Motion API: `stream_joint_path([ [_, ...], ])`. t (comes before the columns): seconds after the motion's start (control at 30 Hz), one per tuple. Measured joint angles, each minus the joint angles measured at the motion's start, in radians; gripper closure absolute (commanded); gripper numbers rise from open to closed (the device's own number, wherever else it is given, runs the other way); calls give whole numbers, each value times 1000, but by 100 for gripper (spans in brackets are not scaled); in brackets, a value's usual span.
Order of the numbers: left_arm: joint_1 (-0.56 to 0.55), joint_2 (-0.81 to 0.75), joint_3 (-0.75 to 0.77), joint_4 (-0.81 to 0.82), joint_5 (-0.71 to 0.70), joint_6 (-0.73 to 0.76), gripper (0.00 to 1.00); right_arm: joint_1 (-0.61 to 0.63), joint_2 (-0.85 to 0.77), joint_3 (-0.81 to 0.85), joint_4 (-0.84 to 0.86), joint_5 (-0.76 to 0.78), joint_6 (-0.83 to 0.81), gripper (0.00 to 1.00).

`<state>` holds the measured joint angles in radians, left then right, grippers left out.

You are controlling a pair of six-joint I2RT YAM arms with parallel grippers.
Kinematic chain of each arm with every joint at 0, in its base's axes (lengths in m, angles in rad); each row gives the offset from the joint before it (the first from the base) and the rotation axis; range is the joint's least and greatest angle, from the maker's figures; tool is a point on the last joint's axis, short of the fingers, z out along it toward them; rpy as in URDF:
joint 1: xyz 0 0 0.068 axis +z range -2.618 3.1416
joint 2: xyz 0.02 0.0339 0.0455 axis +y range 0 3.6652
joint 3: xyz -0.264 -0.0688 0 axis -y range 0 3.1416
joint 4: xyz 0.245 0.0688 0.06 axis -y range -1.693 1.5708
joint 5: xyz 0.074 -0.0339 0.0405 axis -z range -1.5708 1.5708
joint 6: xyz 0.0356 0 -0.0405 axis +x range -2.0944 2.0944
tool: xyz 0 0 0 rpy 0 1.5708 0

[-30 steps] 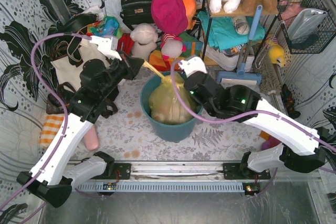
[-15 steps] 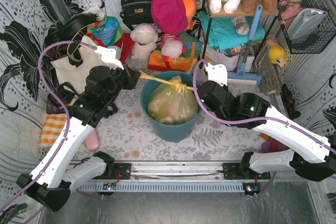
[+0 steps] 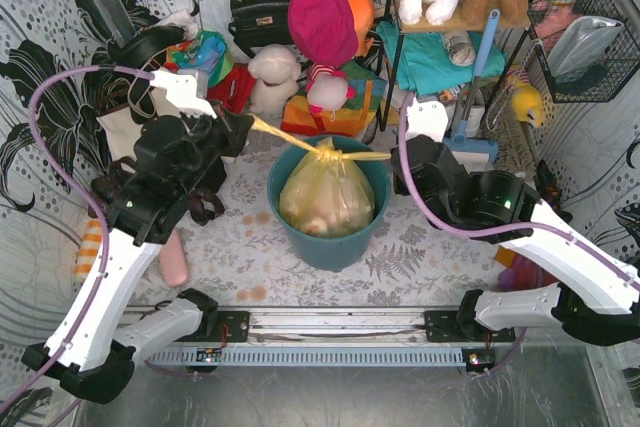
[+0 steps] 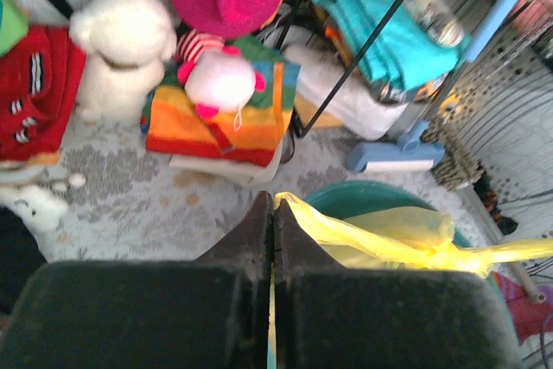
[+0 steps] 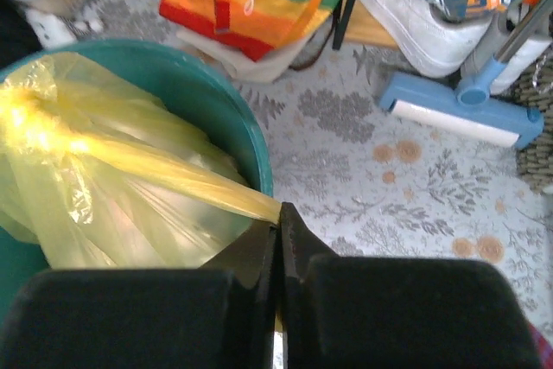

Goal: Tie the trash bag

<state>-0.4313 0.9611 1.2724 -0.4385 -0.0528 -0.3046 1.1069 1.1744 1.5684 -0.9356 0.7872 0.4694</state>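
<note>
Dealing with a thin, likely slippery trash bag (image 3: 322, 197) sat in the teal bin (image 3: 352, 247); clenched on its stretched tails (image 3: 285, 137) with left claw (image 3: 244, 126) and right claw (image 3: 397, 155); best held at those twisted ends.

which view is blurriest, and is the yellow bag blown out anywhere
Left wrist view: soft all over, the white plush toy smeared, the left gripper a dark featureless mass. Right wrist view: crisper, but the trash bag glares bright yellow at its gathered neck. Top external view: sharp and evenly lit.
</note>
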Motion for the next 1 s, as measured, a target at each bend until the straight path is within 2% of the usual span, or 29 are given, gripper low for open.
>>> stream_joint_path([
  [0.17, 0, -20, 36, 6, -6, 5, 100, 0, 2, 43, 24, 16, -25, 100],
  [0.4, -1, -40, -129, -20, -24, -5, 100, -2, -74, -157, 10, 8, 87, 100],
  [0.57, -2, -6, -160, -57, -26, -13, 100, -2, -86, -185, -14, -6, 144, 100],
  [0.83, -3, -7, -103, -90, -42, -13, 100, -2, -84, -177, -10, -9, 135, 100],
  [1.0, -3, -7, 3, -117, -59, -11, 100, -4, -31, -45, -10, 5, 52, 100],
])
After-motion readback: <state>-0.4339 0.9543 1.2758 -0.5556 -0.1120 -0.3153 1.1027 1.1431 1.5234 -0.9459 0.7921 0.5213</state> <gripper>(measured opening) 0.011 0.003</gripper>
